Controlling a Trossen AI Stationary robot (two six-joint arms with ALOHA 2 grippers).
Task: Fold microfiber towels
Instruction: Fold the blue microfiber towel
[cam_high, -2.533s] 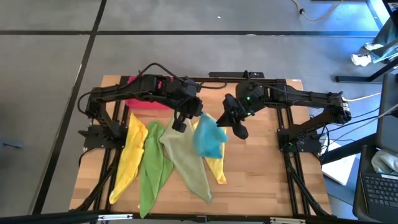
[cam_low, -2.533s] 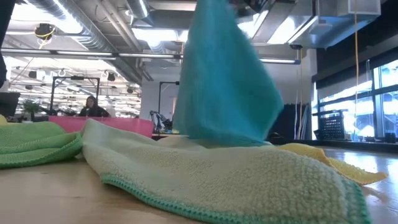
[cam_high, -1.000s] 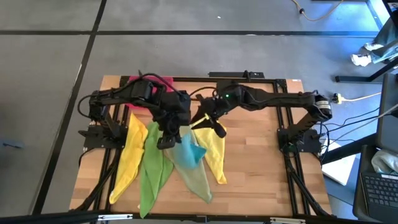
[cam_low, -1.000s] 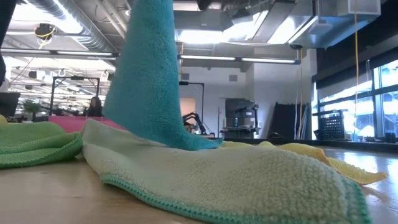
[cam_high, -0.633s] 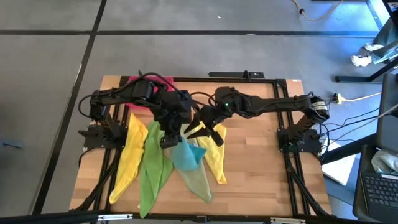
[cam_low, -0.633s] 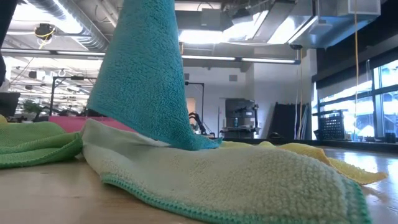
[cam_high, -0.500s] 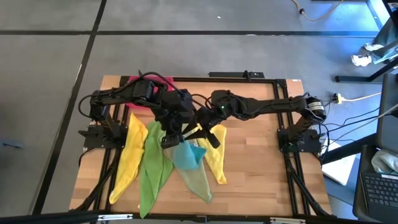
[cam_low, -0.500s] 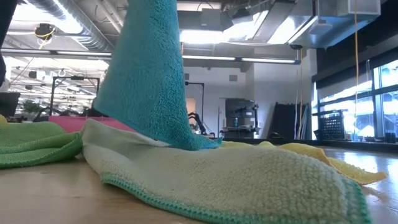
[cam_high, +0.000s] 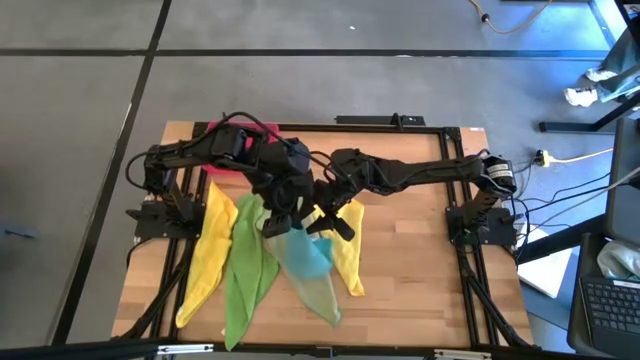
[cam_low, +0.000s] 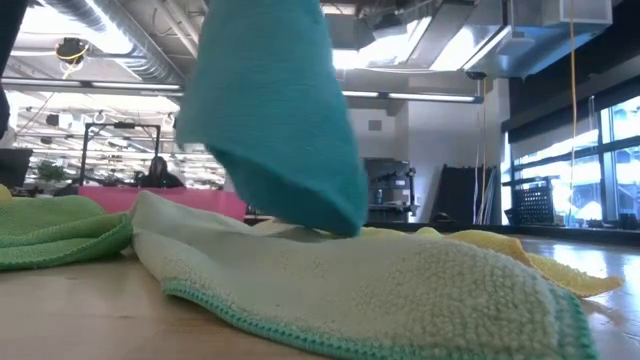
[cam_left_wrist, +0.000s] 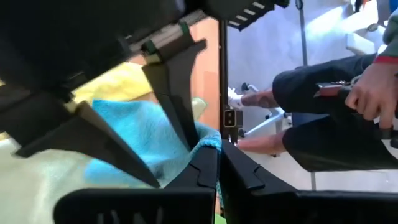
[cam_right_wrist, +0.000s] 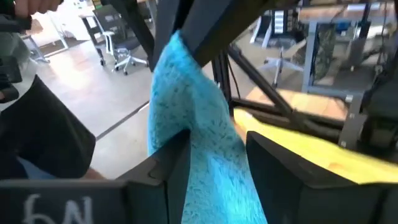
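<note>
Teal towel (cam_high: 303, 252) is hung over the pale olive towel (cam_high: 318, 292) from the clamped left gripper (cam_high: 279, 218), the right gripper (cam_right_wrist: 211, 158) straddling it apart; a firm edge pinch is advised before spreading.

Near the frame's centre the left gripper (cam_high: 283, 215) and the right gripper (cam_high: 322, 213) meet over the teal towel (cam_high: 306, 256), which hangs from the left gripper over the pale olive-green towel (cam_high: 318, 292). To the left lie a bright green towel (cam_high: 244, 275) and a yellow towel (cam_high: 204, 256); another yellow towel (cam_high: 349, 255) lies to the right. A pink-red tray (cam_high: 217, 165) sits at the wooden table's (cam_high: 420, 285) upper left.
</note>
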